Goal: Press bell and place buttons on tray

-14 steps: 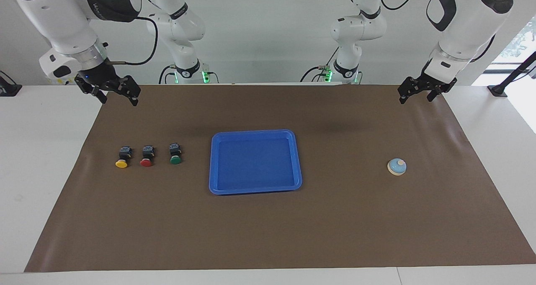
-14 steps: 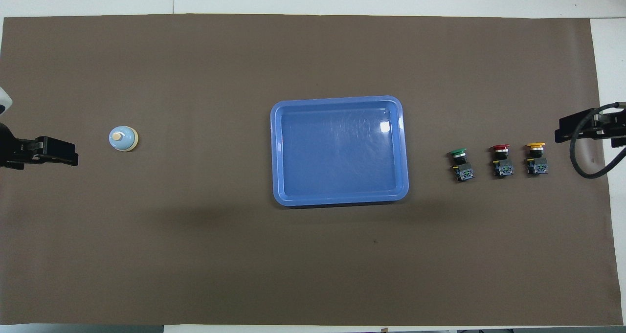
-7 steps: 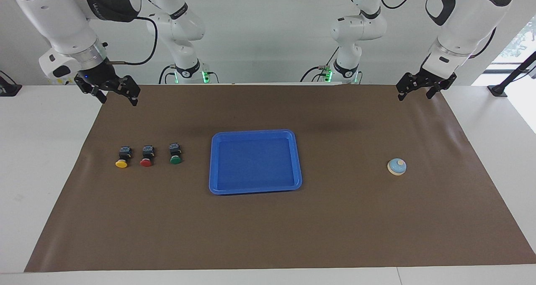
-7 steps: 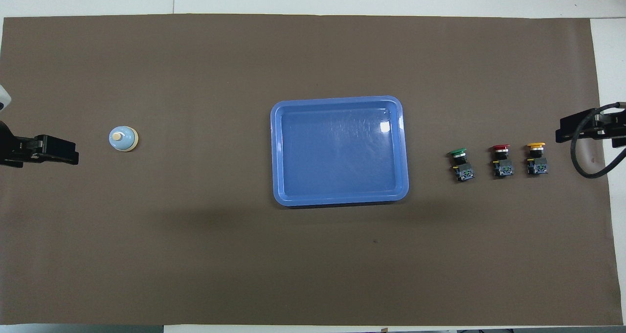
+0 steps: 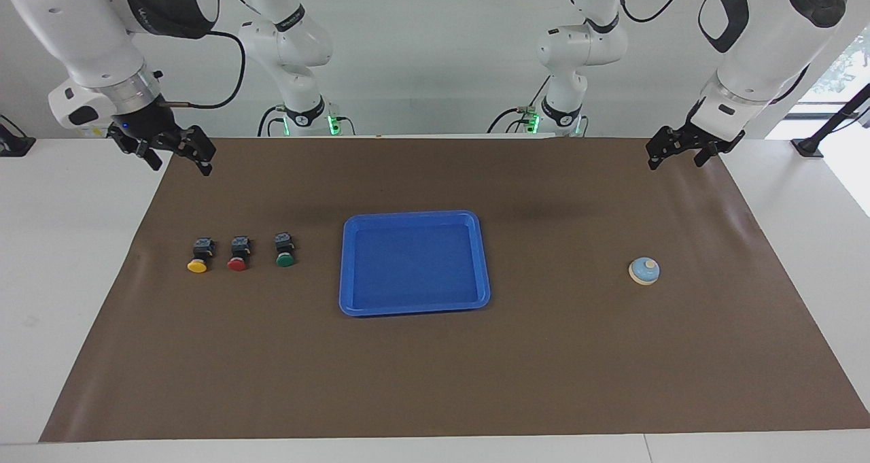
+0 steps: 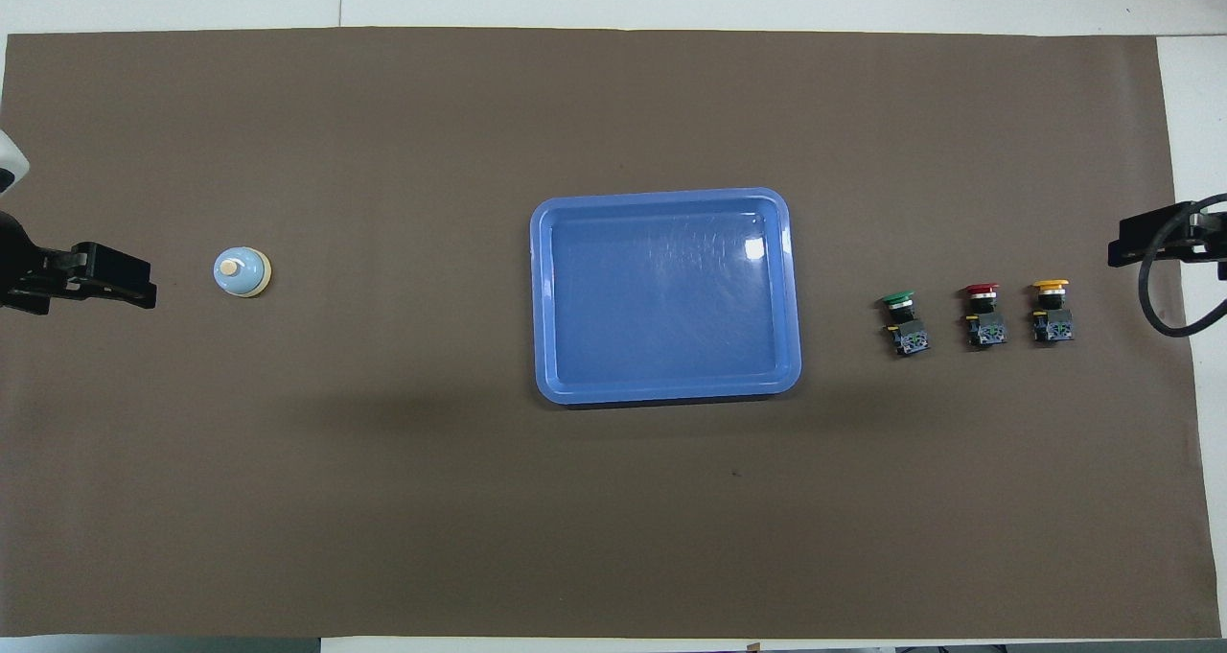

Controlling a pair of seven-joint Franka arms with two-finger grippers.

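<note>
Left gripper [image 5: 675,154]: open, empty, raised near bell [image 5: 644,270].
Right gripper [image 5: 162,152]: open, empty, drawn outward from buttons [image 5: 238,253].
Tray [image 5: 414,305]: nothing placed yet.

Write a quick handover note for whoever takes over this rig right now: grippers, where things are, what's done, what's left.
Left gripper: open, empty, up in the air over the mat's edge at the left arm's end.
Right gripper: open, empty, raised at the right arm's end.
Bell: on the mat toward the left arm's end, untouched.
Yellow button, red button, green button: in a row on the mat, green beside the tray.
Tray: mid-mat, holds nothing.
Done: nothing.
Left: press bell, move all three buttons onto tray.
</note>
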